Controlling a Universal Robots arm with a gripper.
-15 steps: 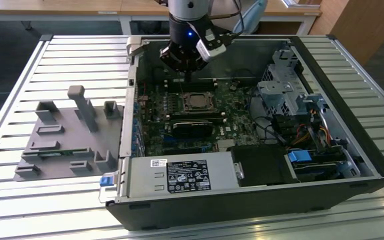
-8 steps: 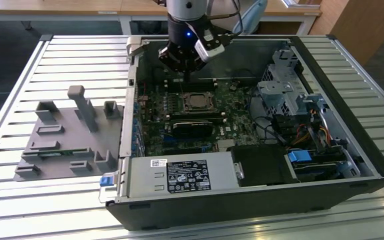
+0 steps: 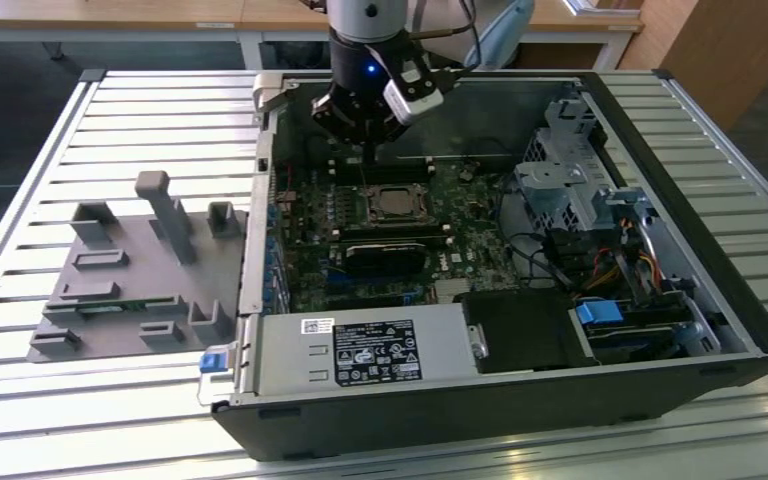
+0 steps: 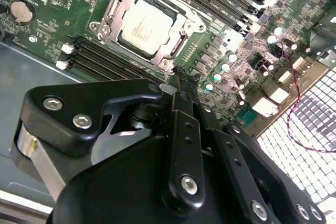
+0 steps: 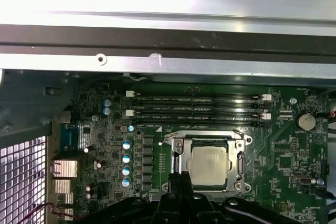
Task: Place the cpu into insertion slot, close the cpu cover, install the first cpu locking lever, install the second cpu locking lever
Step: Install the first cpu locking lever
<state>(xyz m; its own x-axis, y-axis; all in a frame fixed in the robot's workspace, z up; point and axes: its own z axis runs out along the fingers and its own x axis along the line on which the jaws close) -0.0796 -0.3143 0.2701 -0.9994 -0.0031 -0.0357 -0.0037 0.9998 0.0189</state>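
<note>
cpu: 1. The cpu (image 4: 146,23) lies flat in the insertion slot (image 4: 127,11), silver top up, about mid-board.
insertion slot: 1. Only a dark rim strip shows beside the chip.
cpu cover: 1. The cpu cover (image 4: 111,9) is down around the chip, whose top shows through its window.
locking levers: can't tell whether they are latched.
gripper: 1. The gripper (image 4: 179,77) has its fingers pressed together with nothing between them. The tips are just beside one corner of the cover; whether they touch it I can't tell.
memory slots: the first wrist view shows one bank of 4 memory slots (image 5: 194,109) on one side of the socket. The second wrist view shows slots on both sides.
coin cell: 1. The coin cell (image 5: 305,120) is in both wrist views, near the socket.
capacitors: a column of 4 blue-topped capacitors (image 5: 126,163) stands beside the socket in the first wrist view.
exterior view adds: an open pc case (image 3: 678,330) on a slatted table (image 3: 37,420). 1 grey fixture tray (image 3: 131,270) sits outside the case toward the exterior view's left. 1 power supply box (image 3: 357,350) sits inside the case. The arm stands over the board.
</note>
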